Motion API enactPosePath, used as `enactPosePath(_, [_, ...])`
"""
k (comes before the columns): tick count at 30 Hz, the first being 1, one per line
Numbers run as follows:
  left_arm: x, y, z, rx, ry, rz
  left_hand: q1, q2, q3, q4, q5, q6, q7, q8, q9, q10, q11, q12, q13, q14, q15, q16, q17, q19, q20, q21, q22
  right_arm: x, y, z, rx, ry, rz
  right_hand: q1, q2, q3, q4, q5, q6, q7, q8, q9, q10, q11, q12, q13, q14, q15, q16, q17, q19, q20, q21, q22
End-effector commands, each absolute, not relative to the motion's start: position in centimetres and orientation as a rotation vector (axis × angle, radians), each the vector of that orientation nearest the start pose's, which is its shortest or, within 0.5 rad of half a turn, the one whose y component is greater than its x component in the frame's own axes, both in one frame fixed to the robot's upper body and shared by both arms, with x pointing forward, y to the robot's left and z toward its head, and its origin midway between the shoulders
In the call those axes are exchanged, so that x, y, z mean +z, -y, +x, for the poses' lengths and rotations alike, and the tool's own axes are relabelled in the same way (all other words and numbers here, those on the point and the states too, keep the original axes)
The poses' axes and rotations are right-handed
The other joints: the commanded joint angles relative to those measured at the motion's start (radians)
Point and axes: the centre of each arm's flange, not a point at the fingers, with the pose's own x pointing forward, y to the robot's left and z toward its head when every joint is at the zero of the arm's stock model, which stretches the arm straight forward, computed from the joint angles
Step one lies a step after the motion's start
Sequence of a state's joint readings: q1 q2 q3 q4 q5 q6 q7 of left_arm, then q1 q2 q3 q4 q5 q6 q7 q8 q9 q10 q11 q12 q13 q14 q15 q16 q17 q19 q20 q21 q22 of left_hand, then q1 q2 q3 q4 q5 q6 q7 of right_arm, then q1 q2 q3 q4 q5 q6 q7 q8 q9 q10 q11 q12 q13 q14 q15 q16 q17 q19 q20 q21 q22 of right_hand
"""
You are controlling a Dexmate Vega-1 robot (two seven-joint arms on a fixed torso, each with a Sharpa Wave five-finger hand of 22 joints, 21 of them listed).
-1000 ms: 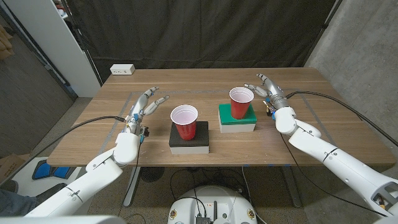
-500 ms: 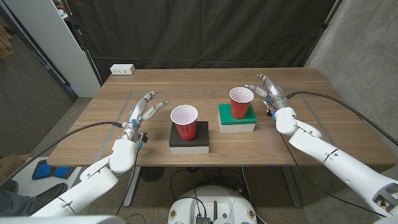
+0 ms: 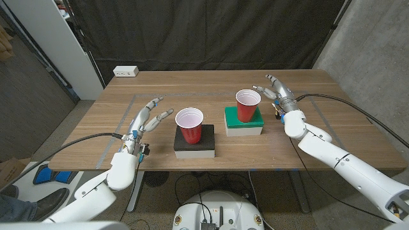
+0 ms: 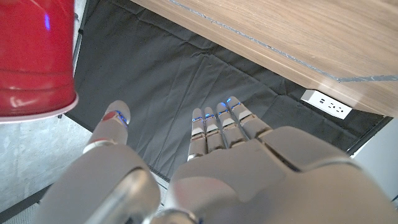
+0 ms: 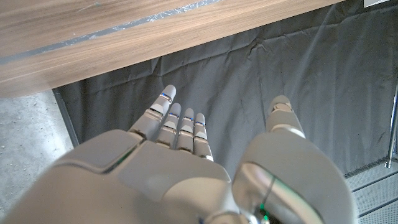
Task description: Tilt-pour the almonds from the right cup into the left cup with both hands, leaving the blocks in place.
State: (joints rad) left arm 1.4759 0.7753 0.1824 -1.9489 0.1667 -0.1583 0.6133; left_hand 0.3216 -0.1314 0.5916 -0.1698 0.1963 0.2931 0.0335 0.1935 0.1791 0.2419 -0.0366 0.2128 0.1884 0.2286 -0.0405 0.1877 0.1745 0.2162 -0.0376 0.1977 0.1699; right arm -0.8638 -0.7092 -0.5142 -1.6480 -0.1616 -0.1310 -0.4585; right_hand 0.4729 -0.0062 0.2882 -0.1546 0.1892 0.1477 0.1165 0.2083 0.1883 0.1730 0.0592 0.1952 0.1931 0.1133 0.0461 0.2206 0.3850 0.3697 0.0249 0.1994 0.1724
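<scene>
On wooden table (image 3: 319, 137) (dark curtain (image 3: 211, 35) behind): white power strip (image 3: 126, 71).

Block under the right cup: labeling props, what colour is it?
Green block with a white base, clearest in the head view.

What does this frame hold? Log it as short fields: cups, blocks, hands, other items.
left cup: red cup, upright on black block
right cup: red cup, upright on green block
left hand: open, fingers spread, beside left cup, not touching
right hand: open, beside right cup, apart from it
contents: almonds not discernible
other: white power strip at table's far left edge
</scene>
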Motion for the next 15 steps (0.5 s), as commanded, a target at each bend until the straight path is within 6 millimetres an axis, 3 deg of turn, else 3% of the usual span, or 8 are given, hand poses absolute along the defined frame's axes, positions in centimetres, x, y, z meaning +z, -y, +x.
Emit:
enactPosePath(1, [-11.9, -30.0, 45.1, 0.234, 0.806, 0.671, 0.012, 0.001, 0.0, 0.0, 0.005, 0.011, -0.003, 0.004, 0.002, 0.013, -0.004, 0.003, 0.003, 0.019, -0.015, 0.007, 0.005, 0.014, -0.037, 0.002, 0.005, 0.5, 26.8, 60.6, -0.268, 0.687, -0.854, 0.003, 0.003, 0.003, 0.005, 0.005, 0.001, -0.001, -0.004, 0.005, 0.003, -0.006, 0.003, 0.004, -0.004, -0.001, 0.004, 0.001, 0.004, 0.007, -0.001, 0.002])
enactPosePath(15, [-13.5, -30.4, 43.6, 0.196, 0.77, 0.676, 0.015, 0.002, -0.003, 0.0, 0.005, 0.001, -0.001, -0.002, 0.003, -0.001, 0.0, -0.005, 0.004, 0.001, -0.013, 0.0, 0.005, 0.003, -0.036, -0.003, 0.005, 0.4, 26.4, 60.3, -0.275, 0.69, -0.852, 0.003, 0.004, 0.002, 0.006, 0.004, 0.0, -0.002, -0.005, 0.005, 0.001, -0.005, 0.003, 0.004, -0.004, 0.001, 0.004, 0.0, 0.003, 0.008, -0.002, 0.002])
